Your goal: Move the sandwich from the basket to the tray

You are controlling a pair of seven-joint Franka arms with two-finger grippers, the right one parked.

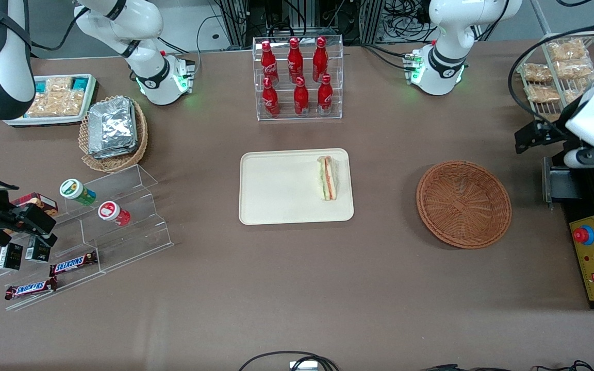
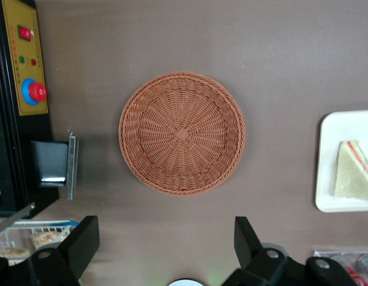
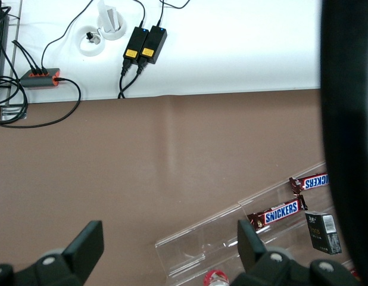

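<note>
Front view showed the sandwich (image 1: 327,178) lying on the tray (image 1: 276,188), close to the tray edge nearest the working arm's end of the bench (image 1: 297,288), its green and orange-red layers facing up. The tray sat flat near the middle of the bench, nearer to the front camera than the clear rack of red bottles (image 1: 297,77). The basket (image 1: 463,204) stood well apart from the tray, toward my working arm's end, and held nothing. In my wrist view the basket (image 2: 181,133) showed whole, with the tray's edge (image 2: 327,161) and the sandwich (image 2: 354,173) beside it.

My gripper (image 2: 166,241) hung above the bench near the basket, raised clear of it and touching nothing. My fingers (image 2: 83,241) were spread wide apart, with nothing held between them. In the front view my gripper (image 1: 534,135) sat at the working arm's end, just above the black control box (image 1: 593,257) with its red button.

Toward the parked arm's end lay a tan basket of foil packs (image 1: 114,129), a white tray of snack packets (image 1: 57,100), and a clear stepped stand (image 1: 91,232) carrying chocolate bars (image 1: 72,264) and small tubs (image 1: 77,191).
</note>
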